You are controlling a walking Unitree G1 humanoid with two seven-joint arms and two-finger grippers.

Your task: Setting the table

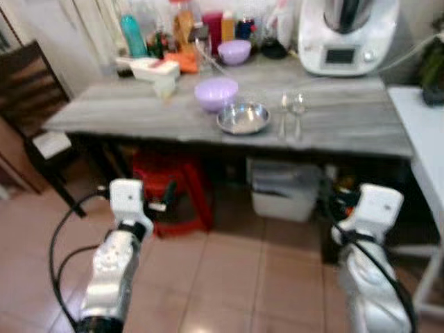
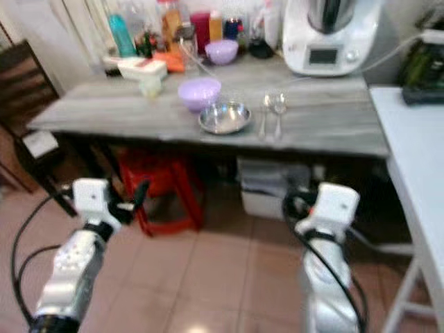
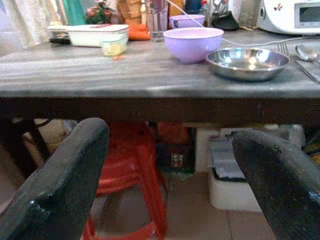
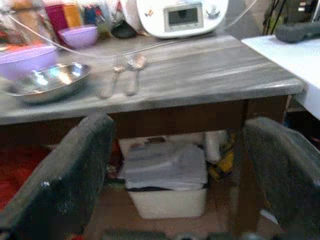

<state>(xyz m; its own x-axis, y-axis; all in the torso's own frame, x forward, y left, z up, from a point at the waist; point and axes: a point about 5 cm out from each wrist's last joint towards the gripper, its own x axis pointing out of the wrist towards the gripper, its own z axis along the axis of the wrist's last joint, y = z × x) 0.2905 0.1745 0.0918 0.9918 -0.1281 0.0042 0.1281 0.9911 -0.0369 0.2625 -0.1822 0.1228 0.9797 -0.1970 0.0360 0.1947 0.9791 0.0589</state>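
Left eye view: grey table (image 1: 139, 114) ahead, seen from above. Steel bowl (image 1: 243, 118) near the front edge, a lilac bowl (image 1: 216, 93) just behind it to the left, the two close or touching. Fork (image 1: 283, 114) and spoon (image 1: 298, 114) lie side by side just right of the steel bowl. Second lilac bowl (image 1: 234, 51) at the back among bottles. White appliance (image 1: 347, 35) at back right. White box (image 1: 154, 68) at back left. Under the table: red stool (image 1: 173, 191) and a white bin (image 1: 284, 191). Dark chair (image 1: 31, 90) at the table's left end. Both arms are held over the tiled floor, short of the table.

Right eye view: same layout. White side table (image 2: 416, 159) stands at the right.

Left wrist view: left gripper (image 3: 170, 185) open, fingers (image 3: 60, 185) wide apart, nothing between them. It sits just above table height, facing the front edge; the red stool shows between the fingers. Lilac bowl and steel bowl are on top, well apart from the gripper.

Right wrist view: right gripper (image 4: 177, 185) open, fingers (image 4: 65, 180) spread, holding nothing. Just above table height, facing the white bin. Fork and spoon lie on the table, right of the steel bowl.
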